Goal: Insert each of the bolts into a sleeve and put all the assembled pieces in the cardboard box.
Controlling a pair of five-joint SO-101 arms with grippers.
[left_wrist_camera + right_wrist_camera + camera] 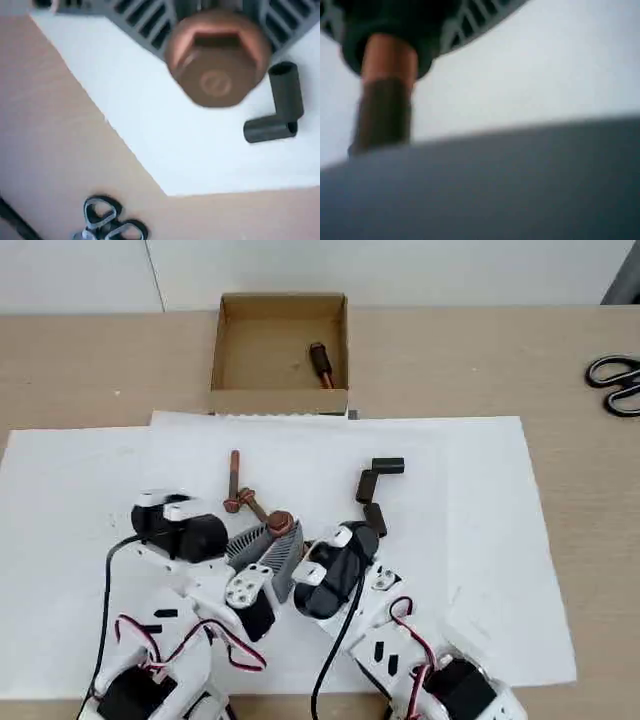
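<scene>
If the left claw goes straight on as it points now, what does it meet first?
Probably the black sleeves: the left claw, holding a bolt, points across paper towards them. Height unclear.

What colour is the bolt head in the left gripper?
Copper; bolt head shows best in the left wrist view.

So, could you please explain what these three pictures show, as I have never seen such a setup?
These are two robot arms at a table, each ending in a gripper. One picture looks down from a fixed camera; the other two come from cameras on the arms' wrists. On the white paper lie two loose bolts and black sleeves; beyond it stands a cardboard box with one assembled piece inside. Scissors lie on the table. The left gripper holds a copper bolt, seen head-on from its wrist. The right wrist picture shows a blurred copper shaft close up.
</scene>
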